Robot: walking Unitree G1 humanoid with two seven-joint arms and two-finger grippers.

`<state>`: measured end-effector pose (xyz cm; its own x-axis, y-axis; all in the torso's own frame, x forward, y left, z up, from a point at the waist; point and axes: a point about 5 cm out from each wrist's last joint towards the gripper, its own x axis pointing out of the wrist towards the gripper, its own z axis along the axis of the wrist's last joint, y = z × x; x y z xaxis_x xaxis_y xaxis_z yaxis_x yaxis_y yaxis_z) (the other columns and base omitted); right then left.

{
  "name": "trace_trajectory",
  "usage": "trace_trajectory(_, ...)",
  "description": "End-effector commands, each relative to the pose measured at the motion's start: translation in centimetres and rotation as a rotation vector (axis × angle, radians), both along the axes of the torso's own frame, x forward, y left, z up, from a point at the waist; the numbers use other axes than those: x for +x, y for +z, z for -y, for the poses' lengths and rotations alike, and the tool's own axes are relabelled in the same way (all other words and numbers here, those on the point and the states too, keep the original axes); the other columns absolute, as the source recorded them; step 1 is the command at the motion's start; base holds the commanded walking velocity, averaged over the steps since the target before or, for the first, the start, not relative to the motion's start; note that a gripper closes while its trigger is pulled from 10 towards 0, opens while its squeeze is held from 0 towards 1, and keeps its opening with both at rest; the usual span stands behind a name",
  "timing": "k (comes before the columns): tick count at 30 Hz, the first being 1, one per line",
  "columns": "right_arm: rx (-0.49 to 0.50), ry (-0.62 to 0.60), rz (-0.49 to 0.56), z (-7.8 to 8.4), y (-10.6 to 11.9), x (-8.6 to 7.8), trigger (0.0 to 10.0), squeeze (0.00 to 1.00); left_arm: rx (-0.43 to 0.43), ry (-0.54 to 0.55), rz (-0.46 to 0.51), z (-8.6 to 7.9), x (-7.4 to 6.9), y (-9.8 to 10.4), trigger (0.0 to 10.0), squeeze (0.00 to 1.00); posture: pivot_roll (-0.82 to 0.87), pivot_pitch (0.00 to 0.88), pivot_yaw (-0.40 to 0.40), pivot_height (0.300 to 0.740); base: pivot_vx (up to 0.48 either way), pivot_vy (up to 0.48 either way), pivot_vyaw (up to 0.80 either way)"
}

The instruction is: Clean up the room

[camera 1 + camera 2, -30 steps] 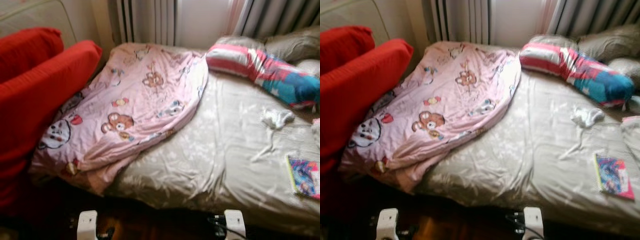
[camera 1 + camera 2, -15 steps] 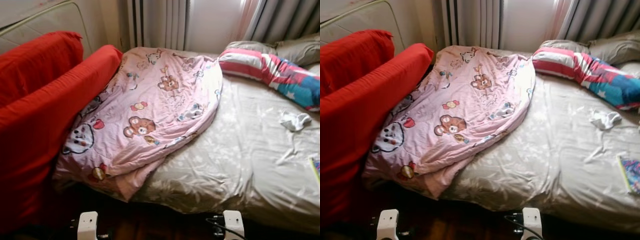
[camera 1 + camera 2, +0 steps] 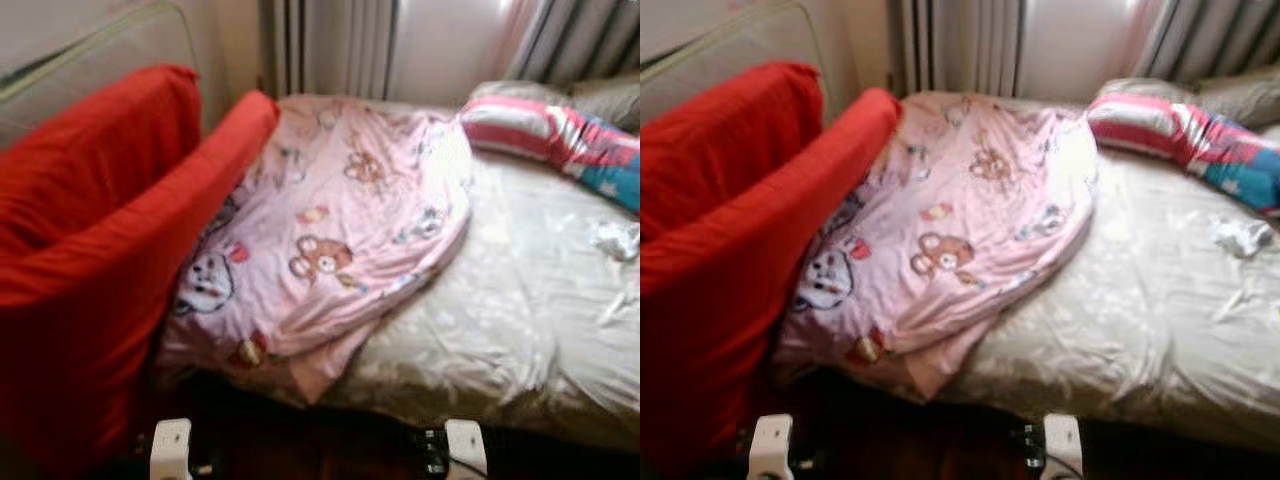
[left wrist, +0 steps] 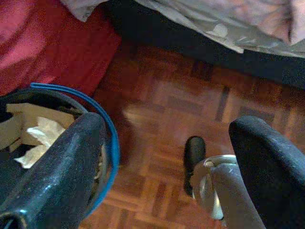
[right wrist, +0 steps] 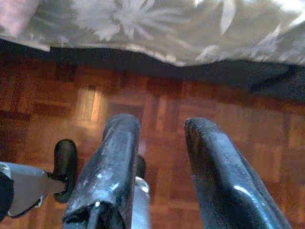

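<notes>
This is a bedroom in a home. A bed (image 3: 520, 330) has a shiny beige sheet, a pink blanket with bears (image 3: 350, 230) and a striped pillow (image 3: 530, 125). Curtains (image 3: 330, 45) hang behind it. Red cushions stand beside it, and the floor (image 4: 190, 105) is brown wood.

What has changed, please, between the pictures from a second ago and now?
The head camera has swung to the robot's left: the red cushions take up more of the picture, while the book has slid out of frame. The pink blanket, striped pillow and white cloth lie as before on the bed. Nothing was grasped or released.
</notes>
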<state>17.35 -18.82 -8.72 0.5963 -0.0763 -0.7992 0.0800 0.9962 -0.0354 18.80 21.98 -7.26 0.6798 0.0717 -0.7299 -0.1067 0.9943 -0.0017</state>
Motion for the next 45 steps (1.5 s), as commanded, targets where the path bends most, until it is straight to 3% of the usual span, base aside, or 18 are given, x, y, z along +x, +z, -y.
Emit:
trace_trajectory(1,-0.003,-0.012,-0.022,0.2,-0.2,-0.5,10.0,0.00,-0.005,0.001,-0.017,0.2,-0.4,-0.3,10.0,0.00,0.09,0.065,0.001,0.740,0.000,0.000,0.00)
trace_trajectory(20,-0.028,-0.009,0.007,0.4,0.1,0.1,10.0,0.00,0.002,0.022,-0.035,-0.1,-0.8,-0.4,10.0,0.00,0.10,0.077,0.001,0.740,0.000,0.000,0.53)
trace_trajectory(28,-0.027,-0.013,0.020,0.3,0.3,0.4,10.0,0.00,0.006,0.030,-0.038,-0.3,-0.9,-0.5,10.0,0.00,0.10,0.080,0.003,0.740,0.188,0.000,0.00)
trace_trajectory(37,-0.031,-0.017,0.036,0.3,0.4,0.7,10.0,0.00,0.009,0.029,-0.034,-0.3,-0.8,-0.4,10.0,0.00,0.10,0.080,0.004,0.740,0.000,0.000,0.72)
trace_trajectory(45,-0.023,-0.019,0.037,0.2,0.4,0.8,10.0,0.00,0.008,0.024,-0.022,-0.1,-0.7,-0.4,10.0,0.00,0.10,0.083,0.002,0.740,0.000,0.000,0.00)
